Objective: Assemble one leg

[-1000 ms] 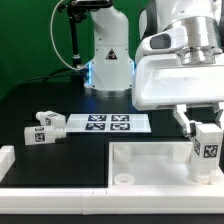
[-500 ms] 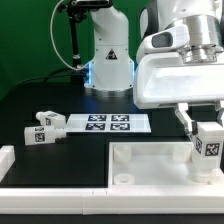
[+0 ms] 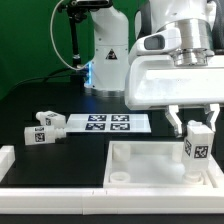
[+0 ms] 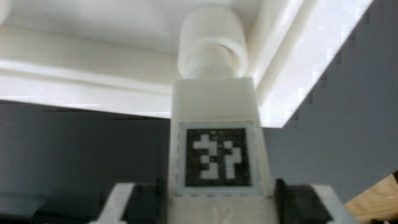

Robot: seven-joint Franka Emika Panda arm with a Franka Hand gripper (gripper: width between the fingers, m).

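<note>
My gripper [image 3: 197, 128] is shut on a white tagged leg [image 3: 196, 154] and holds it upright over the right part of the large white rimmed tabletop [image 3: 150, 150]. The leg's lower end is down near the tabletop's inner surface. In the wrist view the leg [image 4: 217, 120] runs straight out from between my fingers, its tag facing the camera and its round end close to the tabletop's rim [image 4: 311, 60]. A corner socket [image 3: 121, 176] shows at the tabletop's near corner on the exterior view's left.
The marker board [image 3: 107, 124] lies behind the tabletop. Two more tagged legs [image 3: 42, 128] lie on the black table at the exterior view's left. A white rail [image 3: 50, 190] runs along the front edge. The robot base [image 3: 105, 50] stands at the back.
My gripper has moved with the leg towards the exterior view's left, over the tabletop. The tabletop has shifted a little the same way; the other parts have not moved.
</note>
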